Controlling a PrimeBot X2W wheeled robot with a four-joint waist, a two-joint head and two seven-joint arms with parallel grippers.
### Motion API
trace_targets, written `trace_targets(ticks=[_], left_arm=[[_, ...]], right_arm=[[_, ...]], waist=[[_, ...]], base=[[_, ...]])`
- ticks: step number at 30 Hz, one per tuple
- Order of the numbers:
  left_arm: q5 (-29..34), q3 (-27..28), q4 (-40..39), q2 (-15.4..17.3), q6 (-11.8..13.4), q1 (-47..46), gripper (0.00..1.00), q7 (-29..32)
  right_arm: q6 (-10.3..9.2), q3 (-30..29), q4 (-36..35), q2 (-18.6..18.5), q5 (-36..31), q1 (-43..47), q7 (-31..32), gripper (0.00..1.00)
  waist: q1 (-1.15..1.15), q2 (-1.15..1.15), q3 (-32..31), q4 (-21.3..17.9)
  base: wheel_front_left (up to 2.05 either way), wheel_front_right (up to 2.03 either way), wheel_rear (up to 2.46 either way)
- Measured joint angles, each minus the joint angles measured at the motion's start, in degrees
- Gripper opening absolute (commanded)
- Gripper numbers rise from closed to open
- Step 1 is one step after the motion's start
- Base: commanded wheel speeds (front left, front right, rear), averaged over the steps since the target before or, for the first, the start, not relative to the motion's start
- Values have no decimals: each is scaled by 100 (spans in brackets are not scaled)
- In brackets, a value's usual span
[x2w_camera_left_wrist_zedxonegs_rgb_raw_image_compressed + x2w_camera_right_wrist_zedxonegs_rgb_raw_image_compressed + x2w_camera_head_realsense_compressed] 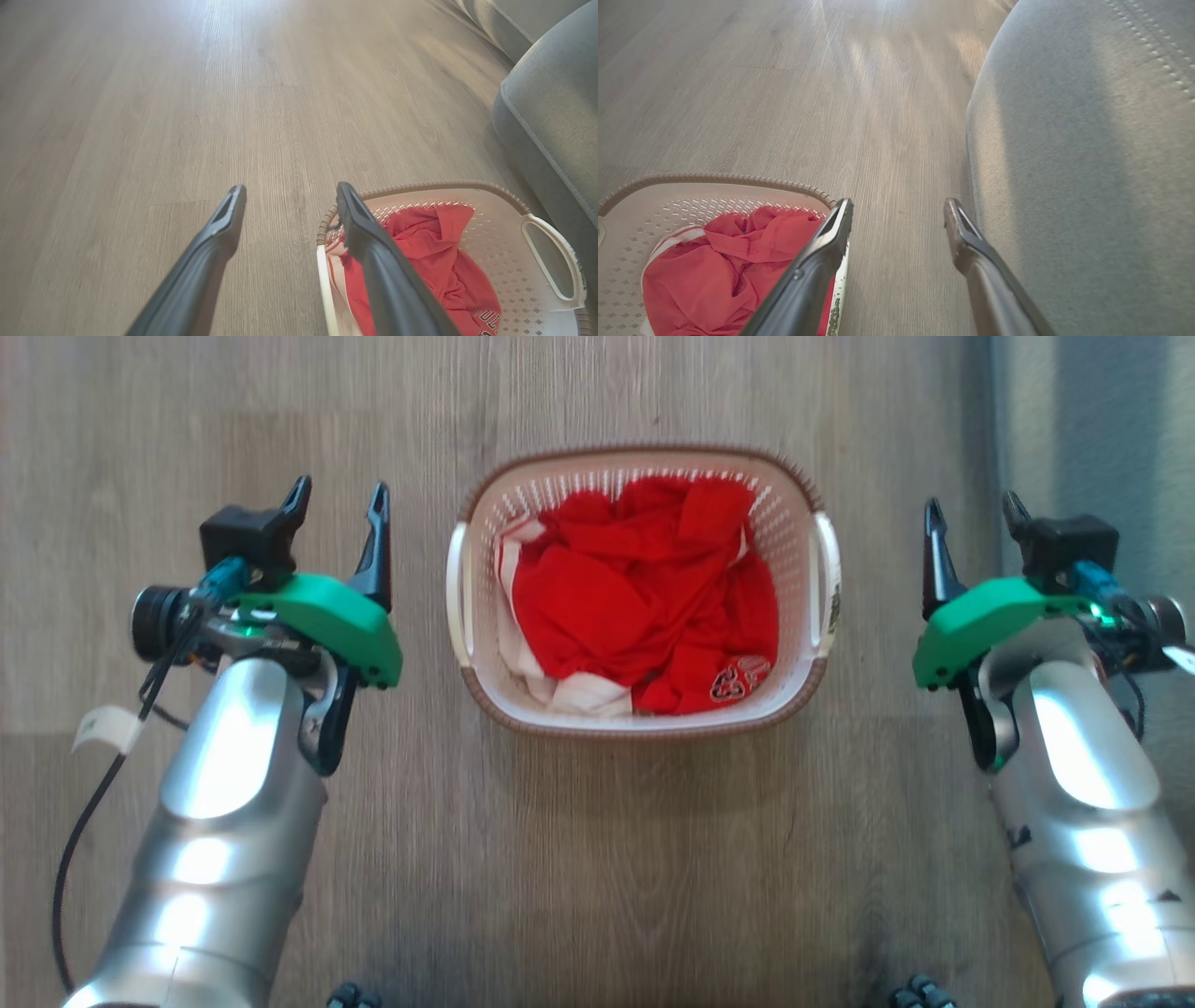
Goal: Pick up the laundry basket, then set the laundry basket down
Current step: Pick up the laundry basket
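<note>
The laundry basket (485,644) stands on the wood floor in the middle of the head view, white and perforated with a brown woven rim, red clothes (644,597) piled inside. My left gripper (338,499) hangs open to the left of its left handle (455,593), a hand's width off. My right gripper (971,509) hangs open to the right of the right handle (828,583). In the left wrist view the basket (509,242) lies beside and below my open gripper (289,196). In the right wrist view the basket (714,186) lies left of my open gripper (899,210).
A grey upholstered sofa (1087,163) stands close on the right, right beside my right gripper; it also runs along the right edge (1092,429) of the head view and the far side (546,116) of the left wrist view. Wood floor (187,420) stretches ahead and to the left.
</note>
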Motion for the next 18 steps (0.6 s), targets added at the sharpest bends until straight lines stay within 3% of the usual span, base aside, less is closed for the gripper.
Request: trace_targets(ticks=[18], left_arm=[[154, -381, 917, -247, -208, -701, 100, -1]], right_arm=[[0, 259, 620, 30, 94, -602, 0, 100]], waist=[[0, 1, 1186, -8]], base=[[0, 0, 0]])
